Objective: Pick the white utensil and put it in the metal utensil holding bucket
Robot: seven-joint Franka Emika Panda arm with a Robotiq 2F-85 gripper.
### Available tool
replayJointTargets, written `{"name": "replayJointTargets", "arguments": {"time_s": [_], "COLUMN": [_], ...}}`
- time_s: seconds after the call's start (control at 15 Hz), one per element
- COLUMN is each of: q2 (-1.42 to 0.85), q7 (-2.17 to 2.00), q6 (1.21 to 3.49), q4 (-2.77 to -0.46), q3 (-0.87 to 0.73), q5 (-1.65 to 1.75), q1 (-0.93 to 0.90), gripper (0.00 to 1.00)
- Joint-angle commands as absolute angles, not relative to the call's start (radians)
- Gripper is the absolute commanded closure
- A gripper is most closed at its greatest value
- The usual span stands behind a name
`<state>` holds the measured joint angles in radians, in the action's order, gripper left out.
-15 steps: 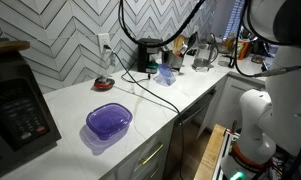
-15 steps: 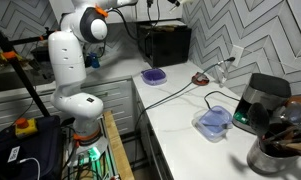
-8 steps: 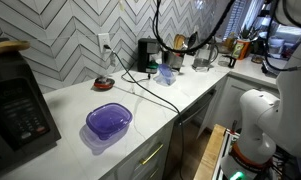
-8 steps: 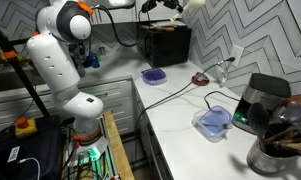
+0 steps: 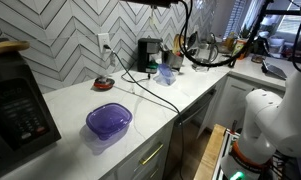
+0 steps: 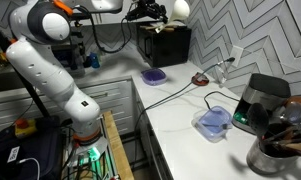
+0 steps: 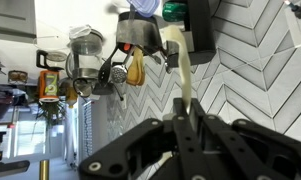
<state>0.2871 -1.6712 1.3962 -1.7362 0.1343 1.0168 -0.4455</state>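
Note:
My gripper [image 7: 187,118] is shut on the handle of the white utensil [image 7: 180,70], whose spoon head points away from me. In an exterior view the gripper [image 6: 160,10] is high above the counter near the microwave end, with the utensil's white head [image 6: 179,9] sticking out. The metal bucket [image 6: 278,152], holding several dark utensils, stands at the opposite end of the counter beside the coffee machine [image 6: 262,100]. It also shows in the wrist view [image 7: 140,33] and, far back, in an exterior view [image 5: 179,55]. The gripper is cut off at the top edge there.
On the white counter [image 6: 180,120] are a purple bowl [image 5: 109,121], a light blue container [image 6: 214,120], a small red item [image 6: 200,78], a cable [image 5: 155,95] and a microwave [image 5: 18,110]. The tiled wall runs behind.
The arm has swung round and sunk a little. The gripper, still holding the white utensil, has stayed high and shifted away from the microwave end.

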Motion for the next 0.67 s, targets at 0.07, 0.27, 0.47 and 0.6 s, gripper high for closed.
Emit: {"name": "replayJointTargets", "arguments": {"time_s": [0.07, 0.27, 0.47, 0.6], "q2": [0.243, 0.248, 0.268, 0.292], "q7": [-1.675, -1.665, -1.614, -1.586], "q6": [1.267, 1.235, 1.259, 1.261], "q4": [-1.708, -1.764, -1.857, -1.933], "q3": [0.244, 0.227, 0.182, 0.154], "q5": [1.162, 1.274, 1.382, 1.448], "q1": [-0.282, -0.219, -0.16, -0.129], "gripper": [0.98, 0.98, 0.98, 0.98]}}
